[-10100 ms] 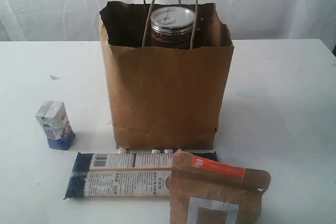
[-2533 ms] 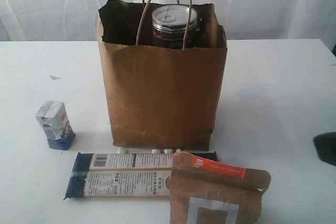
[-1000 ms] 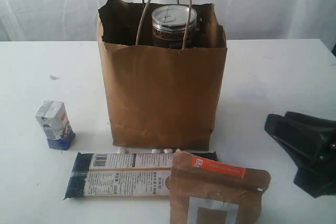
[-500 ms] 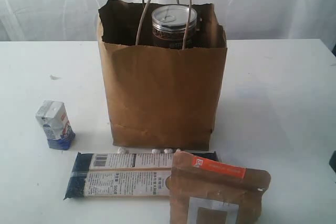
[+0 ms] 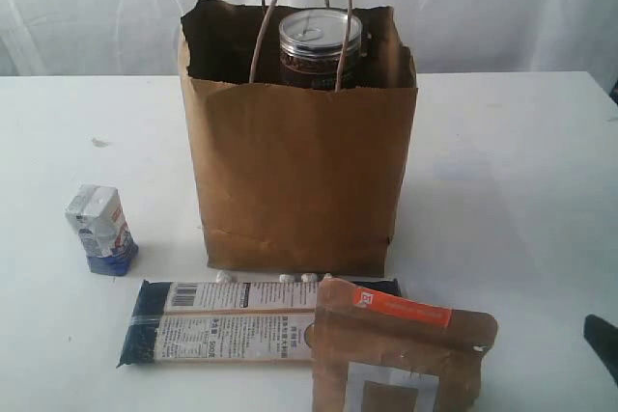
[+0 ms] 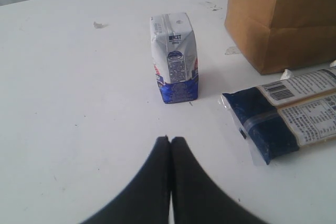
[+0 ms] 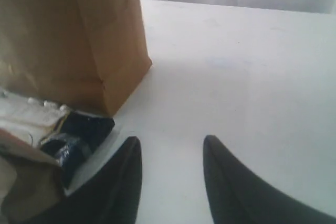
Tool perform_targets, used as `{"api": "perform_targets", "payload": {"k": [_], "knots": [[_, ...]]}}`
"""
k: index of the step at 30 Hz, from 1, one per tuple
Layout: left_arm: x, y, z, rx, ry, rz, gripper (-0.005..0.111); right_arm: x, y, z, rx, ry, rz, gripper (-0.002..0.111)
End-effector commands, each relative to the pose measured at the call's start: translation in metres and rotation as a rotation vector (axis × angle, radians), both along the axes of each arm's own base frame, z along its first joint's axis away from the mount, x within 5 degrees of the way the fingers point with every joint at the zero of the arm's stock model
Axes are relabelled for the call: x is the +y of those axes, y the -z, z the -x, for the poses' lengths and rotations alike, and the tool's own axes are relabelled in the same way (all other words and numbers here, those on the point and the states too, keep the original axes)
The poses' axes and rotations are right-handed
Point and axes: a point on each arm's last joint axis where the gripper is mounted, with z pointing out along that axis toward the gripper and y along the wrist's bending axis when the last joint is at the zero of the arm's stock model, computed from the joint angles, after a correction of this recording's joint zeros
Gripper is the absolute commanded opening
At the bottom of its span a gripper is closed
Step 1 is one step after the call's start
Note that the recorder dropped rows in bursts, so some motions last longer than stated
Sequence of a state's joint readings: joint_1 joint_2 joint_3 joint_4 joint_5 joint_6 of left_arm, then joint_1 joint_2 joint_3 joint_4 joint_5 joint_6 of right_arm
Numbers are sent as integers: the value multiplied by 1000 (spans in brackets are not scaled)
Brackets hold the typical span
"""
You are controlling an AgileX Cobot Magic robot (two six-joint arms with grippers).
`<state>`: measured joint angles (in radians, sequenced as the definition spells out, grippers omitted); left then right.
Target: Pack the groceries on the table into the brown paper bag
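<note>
The brown paper bag (image 5: 299, 180) is pictured upright on the white table (image 5: 512, 161), with the dark can (image 5: 320, 45) standing inside it. In front of the bag are laid the long dark-blue packet (image 5: 222, 320) and the brown pouch (image 5: 396, 354). The small white-blue carton (image 5: 99, 229) is stood off the bag's left side. The left gripper (image 6: 169, 140) is pressed shut and empty. The right gripper (image 7: 172, 145) is held parted and empty well away from the bag, to its front right.

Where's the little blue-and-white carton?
In the exterior view the small white-blue carton stands upright on the left, clear of the brown paper bag to its right, with the long dark-blue packet nearer the camera.
</note>
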<state>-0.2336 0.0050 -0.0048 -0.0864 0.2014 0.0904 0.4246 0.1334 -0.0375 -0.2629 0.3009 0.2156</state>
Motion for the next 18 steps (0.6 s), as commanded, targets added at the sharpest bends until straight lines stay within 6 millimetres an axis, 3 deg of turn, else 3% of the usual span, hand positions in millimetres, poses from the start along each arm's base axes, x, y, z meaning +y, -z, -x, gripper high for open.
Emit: {"api": "perform_targets", "payload": {"k": [1,8,18], "knots": [[0,1,0,-2,-1,-1,0,3,10,1,-35,-65,107,36],[0,1,0,-2,-1,-1,0,0,1,-2,-84,39,-51,36],[0,1,0,-2,-1,-1,0,-8,6,-3,-32,152,-23,36]]}}
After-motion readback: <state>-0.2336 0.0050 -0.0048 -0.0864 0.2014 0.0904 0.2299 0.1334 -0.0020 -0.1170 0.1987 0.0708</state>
